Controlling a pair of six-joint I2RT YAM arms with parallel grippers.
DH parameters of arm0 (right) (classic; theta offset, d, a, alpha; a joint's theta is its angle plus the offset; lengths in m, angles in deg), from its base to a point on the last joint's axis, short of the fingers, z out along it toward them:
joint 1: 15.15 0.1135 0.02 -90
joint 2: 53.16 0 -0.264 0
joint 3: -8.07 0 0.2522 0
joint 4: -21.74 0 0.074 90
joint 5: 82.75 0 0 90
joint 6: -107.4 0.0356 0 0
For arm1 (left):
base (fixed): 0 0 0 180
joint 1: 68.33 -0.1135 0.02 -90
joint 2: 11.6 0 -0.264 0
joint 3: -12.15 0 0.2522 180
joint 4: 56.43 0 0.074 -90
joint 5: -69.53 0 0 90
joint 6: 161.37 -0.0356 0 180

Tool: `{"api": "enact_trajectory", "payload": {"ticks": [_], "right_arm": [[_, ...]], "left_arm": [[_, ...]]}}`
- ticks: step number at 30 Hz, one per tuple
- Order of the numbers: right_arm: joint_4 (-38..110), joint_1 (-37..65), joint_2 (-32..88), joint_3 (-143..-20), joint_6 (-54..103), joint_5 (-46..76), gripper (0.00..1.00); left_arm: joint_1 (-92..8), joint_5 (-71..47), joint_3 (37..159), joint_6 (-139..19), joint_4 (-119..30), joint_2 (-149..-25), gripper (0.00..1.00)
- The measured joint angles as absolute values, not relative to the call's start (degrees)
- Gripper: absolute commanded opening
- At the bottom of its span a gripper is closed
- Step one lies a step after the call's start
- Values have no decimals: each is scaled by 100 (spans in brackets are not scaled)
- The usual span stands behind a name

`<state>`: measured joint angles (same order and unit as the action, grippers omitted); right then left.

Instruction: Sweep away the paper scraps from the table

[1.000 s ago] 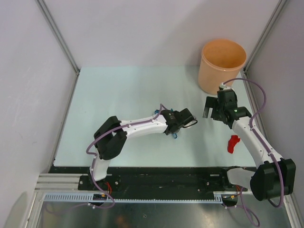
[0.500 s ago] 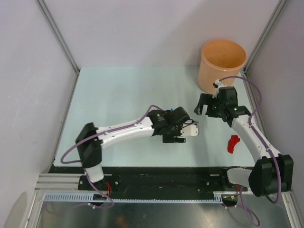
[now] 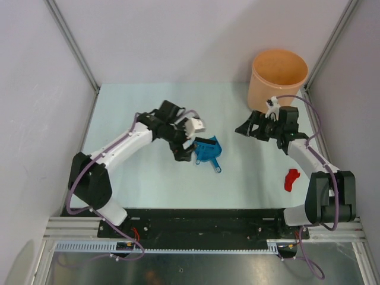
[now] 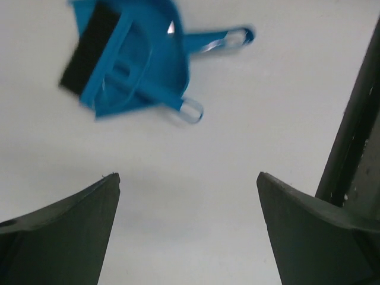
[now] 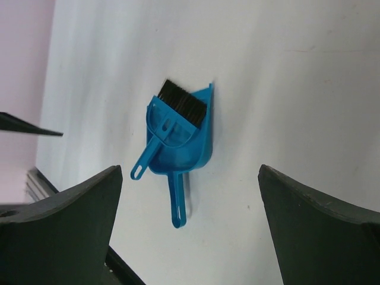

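A blue dustpan (image 3: pixel 208 151) with a small black-bristled brush (image 5: pixel 178 107) lying in it rests flat on the pale green table (image 3: pixel 142 107), near the middle. My left gripper (image 3: pixel 181 149) hovers just left of it, open and empty; in the left wrist view the dustpan (image 4: pixel 127 59) lies beyond the spread left gripper (image 4: pixel 187 176). My right gripper (image 3: pixel 243 128) is open to the right of the dustpan and points at it; the right wrist view shows the dustpan (image 5: pixel 184 139) ahead of the empty right gripper (image 5: pixel 190 168). One red paper scrap (image 3: pixel 291 179) lies near the table's right edge.
An orange bucket (image 3: pixel 279 80) stands at the back right corner, just behind the right gripper. Metal frame posts and grey walls close in the table on the left, right and back. The black rail (image 3: pixel 208 221) with the arm bases runs along the near edge.
The left gripper opened and let go of the blue dustpan, then swung left and back away from it. The right gripper moved a little left and towards the back.
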<state>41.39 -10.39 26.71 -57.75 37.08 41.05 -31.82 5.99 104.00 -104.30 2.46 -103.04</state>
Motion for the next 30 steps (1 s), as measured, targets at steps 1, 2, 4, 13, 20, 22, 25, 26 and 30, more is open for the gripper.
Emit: {"api": "enact_trajectory", "payload": {"ticks": [1, 2, 4, 13, 20, 22, 25, 26, 30], "right_arm": [[3991, -1170, 2693, -5670, 3787, 4223, 100], [3894, -1299, 2704, -5587, 3863, 4295, 100], [3650, -1649, 2720, -5368, 4023, 4501, 100], [3396, -3151, 2831, -4854, 4296, 4525, 100], [3514, -3314, 2669, -4712, 4215, 3261, 100], [3328, -3164, 2429, -4498, 4149, 2693, 100], [2732, -2722, 1957, -3941, 3935, 1780, 100], [2515, -2554, 1815, -3751, 3819, 1449, 100], [1247, -1957, 1502, -2962, 3362, 453, 100]], "left_arm": [[-3483, 743, 10264, -10425, 235, -10304, 100], [-3754, 870, 10151, -10430, 226, -10293, 100], [-4379, 1071, 9847, -10447, 215, -10249, 100], [-6954, 1082, 9054, -10607, 176, -9930, 100], [-7470, -627, 8671, -9662, -670, -9945, 100], [-7455, -970, 8332, -9291, -1147, -9939, 100], [-7450, -1283, 7679, -8865, -2126, -9827, 100], [-7450, -1340, 7443, -8755, -2421, -9731, 100], [-7450, -1431, 6426, -8390, -3798, -9090, 100]]}}
